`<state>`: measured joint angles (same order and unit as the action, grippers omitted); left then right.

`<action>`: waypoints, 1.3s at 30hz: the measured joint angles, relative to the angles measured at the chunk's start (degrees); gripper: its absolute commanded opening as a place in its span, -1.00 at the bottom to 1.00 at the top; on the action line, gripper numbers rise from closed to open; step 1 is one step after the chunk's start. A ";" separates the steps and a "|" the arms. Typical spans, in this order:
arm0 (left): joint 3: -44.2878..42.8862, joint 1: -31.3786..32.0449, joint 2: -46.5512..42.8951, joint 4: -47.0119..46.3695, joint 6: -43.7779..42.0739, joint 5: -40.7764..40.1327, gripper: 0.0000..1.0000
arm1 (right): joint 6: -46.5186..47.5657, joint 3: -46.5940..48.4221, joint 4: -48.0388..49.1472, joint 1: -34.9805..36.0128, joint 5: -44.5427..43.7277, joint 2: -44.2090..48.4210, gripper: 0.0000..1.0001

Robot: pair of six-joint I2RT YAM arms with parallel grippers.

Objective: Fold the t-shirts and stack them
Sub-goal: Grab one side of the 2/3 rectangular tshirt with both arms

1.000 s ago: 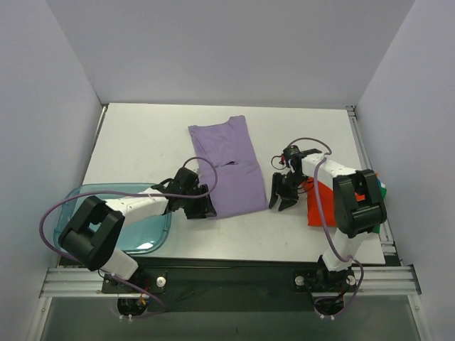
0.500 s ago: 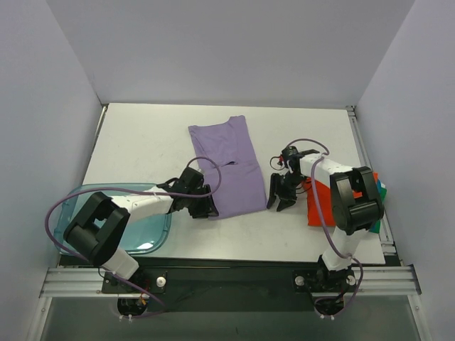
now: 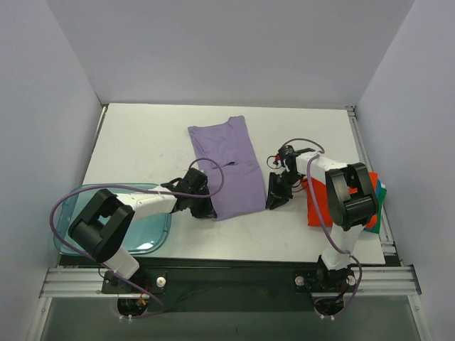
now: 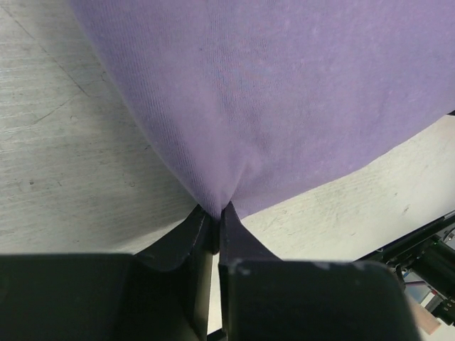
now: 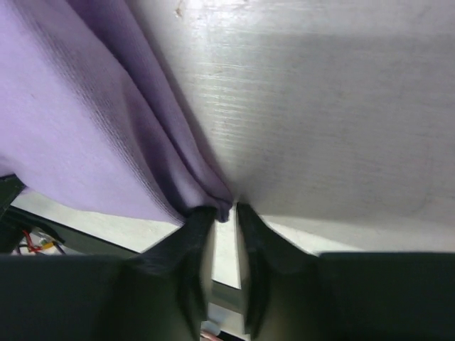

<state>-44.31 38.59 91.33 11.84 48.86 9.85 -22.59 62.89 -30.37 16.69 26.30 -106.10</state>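
**Change since the earlier frames:** both grippers have been brought in against the lavender t-shirt [image 3: 229,167], the left from the tray side and the right from the orange-red side. Both sets of jaws have been narrowed from a wider stance.

**Item 1, lavender t-shirt.** It is laid flat near the middle of the white table [image 3: 142,138], its long axis running away from the arm bases. Its near edge is reached at both corners.

**Item 2, left gripper [image 3: 202,207].** It is placed at the near left corner of the shirt. In the left wrist view the gripper [image 4: 217,213] is seen closed tight. The purple cloth [image 4: 284,92] is drawn to a point and pinched between the fingertips, and it fans out above them.

**Item 3, right gripper [image 3: 276,197].** It is placed at the near right corner. In the right wrist view the gripper [image 5: 226,212] is seen narrowed onto a bunched fold of the cloth [image 5: 85,121]. Only a thin slot is left lower down between the fingers. The shirt lies to the left of the tips and bare table to the right.

**Item 4, orange-red t-shirt [image 3: 316,207].** It is lying at the right table edge, partly hidden under the right arm. It is apart from the lavender one.

**Item 5, green-teal t-shirt [image 3: 382,190].** Only an edge is shown, beside the orange-red cloth.

**Item 6, translucent blue tray [image 3: 158,234].** It is set at the near left and is crossed by the left arm.
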 measured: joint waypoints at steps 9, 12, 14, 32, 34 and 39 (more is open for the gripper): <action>-0.42 0.09 0.22 0.66 -0.24 -0.15 -1.00 | -0.02 0.04 -0.04 -0.09 1.03 -0.37 -1.00; -0.59 0.35 -0.20 1.60 -1.29 -1.46 -1.00 | -0.02 -0.02 -0.39 -0.61 0.96 0.15 -1.00; -0.50 0.48 -0.81 2.54 -1.92 -2.67 -1.00 | -0.02 -0.57 -0.59 -1.14 0.98 1.31 -1.00; 2.97 5.07 -6.54 6.97 -2.45 -7.76 -1.00 | -0.09 -10.16 -1.38 -1.66 1.44 9.92 -0.33; 3.21 5.66 -6.80 6.95 -2.01 -7.85 -1.00 | 0.20 -10.51 -1.55 -1.66 1.97 10.82 -0.26; 3.58 6.12 -7.17 6.88 -1.03 -7.89 -1.00 | 1.07 -10.69 -1.57 -1.66 3.78 12.37 -0.17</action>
<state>-40.73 44.71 84.16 18.72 47.83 1.96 -21.52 52.21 -31.94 15.03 30.09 -93.73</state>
